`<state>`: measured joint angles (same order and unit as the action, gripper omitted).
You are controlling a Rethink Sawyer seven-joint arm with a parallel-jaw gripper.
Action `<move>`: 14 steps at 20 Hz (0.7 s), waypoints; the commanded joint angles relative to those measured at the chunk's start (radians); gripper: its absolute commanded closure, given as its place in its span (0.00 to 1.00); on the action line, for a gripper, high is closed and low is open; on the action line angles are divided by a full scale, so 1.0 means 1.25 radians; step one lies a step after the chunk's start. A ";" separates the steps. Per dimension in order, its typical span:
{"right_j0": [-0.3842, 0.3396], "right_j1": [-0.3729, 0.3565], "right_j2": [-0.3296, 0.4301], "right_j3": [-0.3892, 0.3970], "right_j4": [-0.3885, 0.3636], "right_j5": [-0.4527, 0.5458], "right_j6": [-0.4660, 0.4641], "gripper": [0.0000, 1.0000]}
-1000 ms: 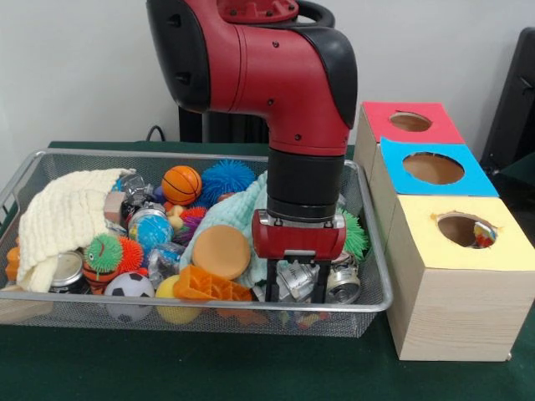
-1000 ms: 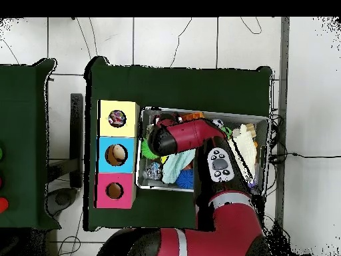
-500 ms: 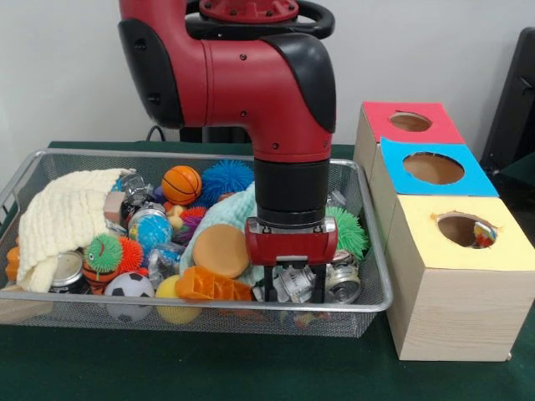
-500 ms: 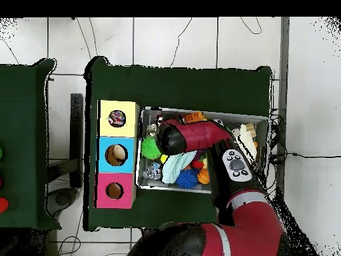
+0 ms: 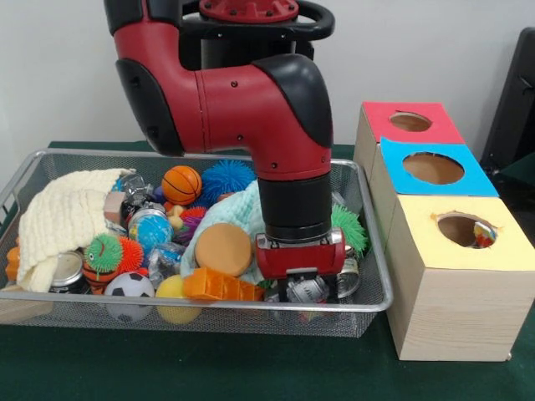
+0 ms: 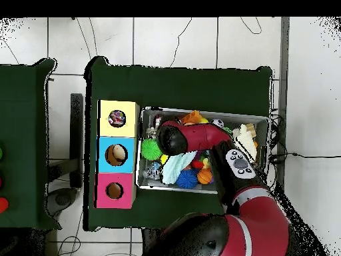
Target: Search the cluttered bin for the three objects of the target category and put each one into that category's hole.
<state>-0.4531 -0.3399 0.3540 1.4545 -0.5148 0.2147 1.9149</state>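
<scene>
Front view, near edge: wire-mesh bin (image 5: 125,316) on green cloth, rim of bright metal rod. Against the near wall, left to right: a silver can (image 5: 65,271) lying under the cream knitted cloth (image 5: 63,219); a small black-and-white soccer ball (image 5: 128,286); a smooth yellow ball (image 5: 170,289); an orange ridged plastic piece (image 5: 219,286).

Gripper (image 5: 306,288) sits low at the near right of the bin, its red wrist block just above a crumpled shiny can (image 5: 311,290). The tips are buried among the clutter, so I cannot tell whether they stand apart or are clamped on the can.

Just behind the ridged piece: a flat tan disc (image 5: 222,249), matte, leaning on pale teal cloth (image 5: 238,214). Right of the wrist, a green spiky ball (image 5: 351,230). Left middle: a green-and-orange spiky toy (image 5: 107,251) and a glossy blue globe ball (image 5: 151,228). Farther back: a small basketball (image 5: 181,185) and a blue spiky ball (image 5: 227,178).

Right of the bin, three pale wooden boxes in a row, near to far: yellow top (image 5: 464,234), blue top (image 5: 432,169), red top (image 5: 408,123), each with a round hole. Something coloured shows inside the yellow hole.

Overhead view: the red arm (image 6: 200,137) crosses the bin and hides its middle.
</scene>
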 commanded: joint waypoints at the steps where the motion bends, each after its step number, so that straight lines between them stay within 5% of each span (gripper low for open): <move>1: -0.008 0.088 0.106 0.090 -0.024 0.061 -0.060 0.00; 14: 0.075 0.009 -0.020 0.076 -0.035 0.071 0.004 0.00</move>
<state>-0.4184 -0.3484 0.3449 1.4548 -0.5150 0.2149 1.9149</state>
